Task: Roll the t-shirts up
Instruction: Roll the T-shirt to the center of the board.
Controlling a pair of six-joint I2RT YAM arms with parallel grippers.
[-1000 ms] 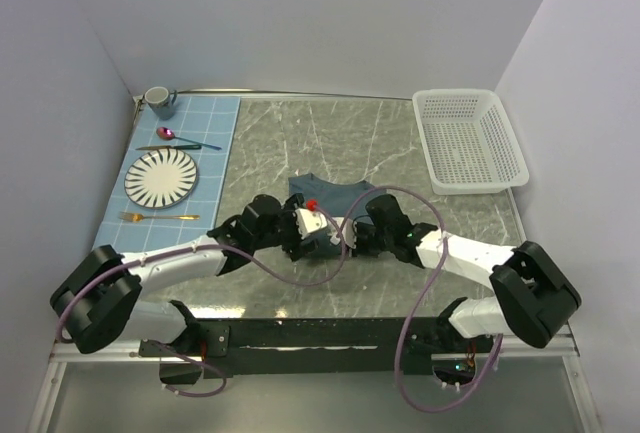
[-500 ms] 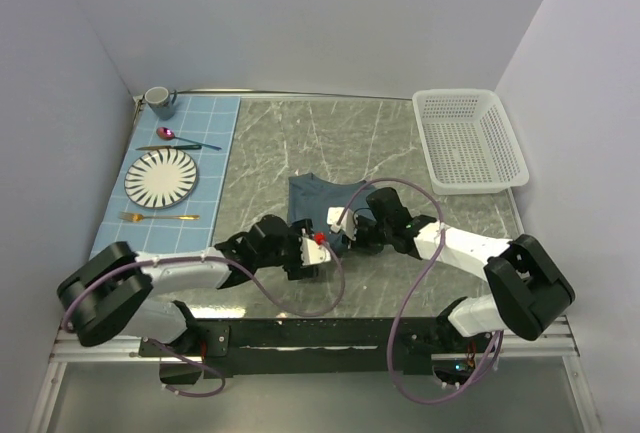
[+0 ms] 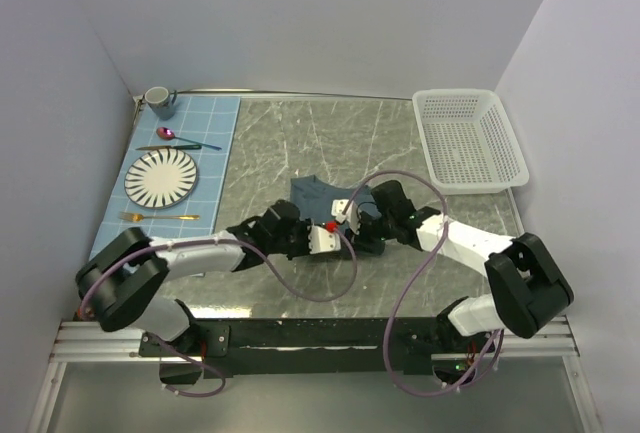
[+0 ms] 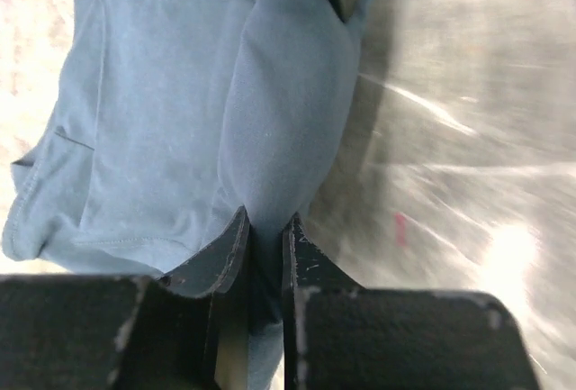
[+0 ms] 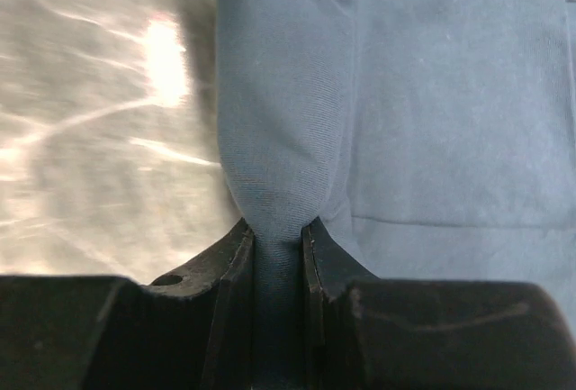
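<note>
One slate-blue t-shirt [image 3: 318, 194] lies partly rolled in the middle of the grey marbled table [image 3: 330, 133], small in the top view. A thick roll of its cloth [image 4: 283, 129] runs between the two grippers. My left gripper [image 4: 266, 228] is shut on one end of that roll, cloth pinched between its black fingers [image 4: 225, 255]. My right gripper [image 5: 277, 232] is shut on the other end of the roll [image 5: 274, 93]. In the top view both grippers, the left gripper [image 3: 330, 235] and the right gripper [image 3: 356, 215], meet at the shirt's near edge and hide much of it.
A white plastic basket [image 3: 468, 138] stands at the back right. At the left a light blue placemat [image 3: 215, 143] carries a striped plate [image 3: 161, 176], a mug [image 3: 159, 101], a spoon [image 3: 180, 136] and a fork [image 3: 158, 217]. Purple cables loop over both arms.
My left gripper has closed onto the shirt's rolled edge and moved down. The right gripper keeps its hold. The shirt is bunched smaller and sits about where it was.
</note>
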